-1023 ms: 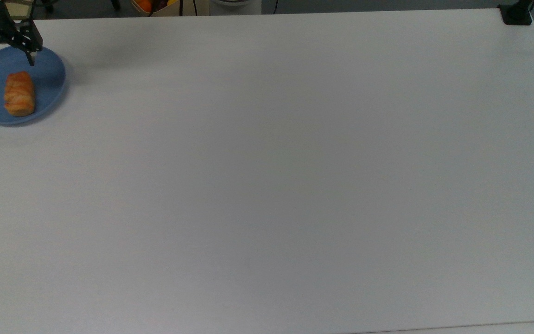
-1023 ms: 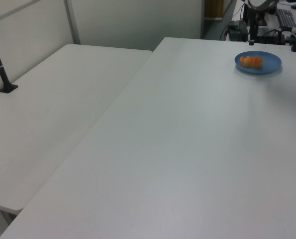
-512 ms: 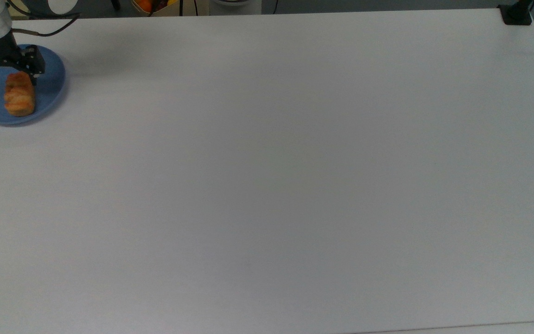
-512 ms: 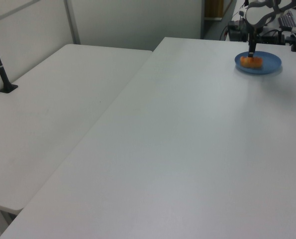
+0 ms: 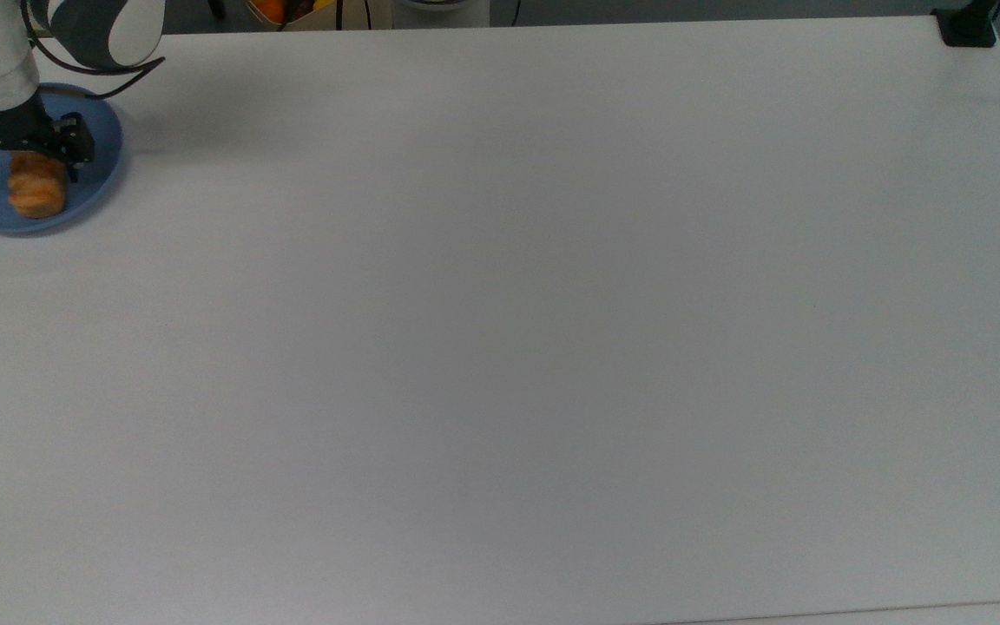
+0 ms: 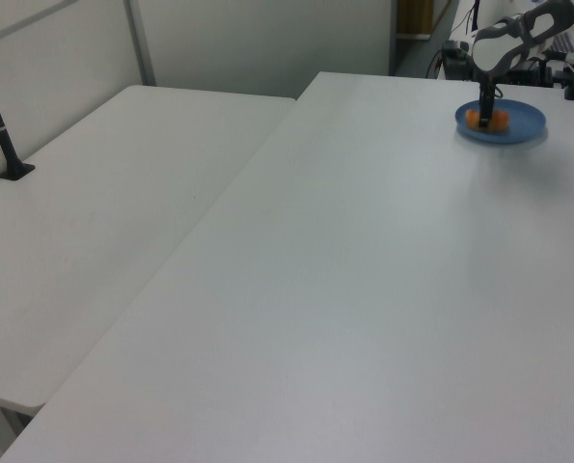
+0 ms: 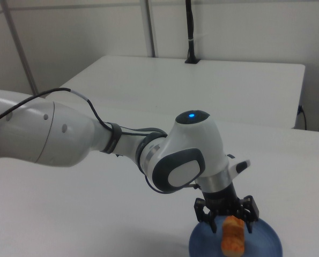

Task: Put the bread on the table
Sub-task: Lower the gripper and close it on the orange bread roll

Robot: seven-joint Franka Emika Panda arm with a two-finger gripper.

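Our arm [image 7: 68, 134] reaching to the table's far-left corner in the top view, wrist vertical, gripper [image 5: 29, 167] pointing down, fingers spread apart

The light is soft and even, and the room looks rather dim. The white table [image 5: 517, 330] has no strong glare, only a pale sheen. In the top view, a faint gray shadow lies on the table just right of the blue plate [image 5: 101, 187]. The top view looks a bit grainy and bluish. In the left view, far things look small and fuzzy. The right view is clearer.
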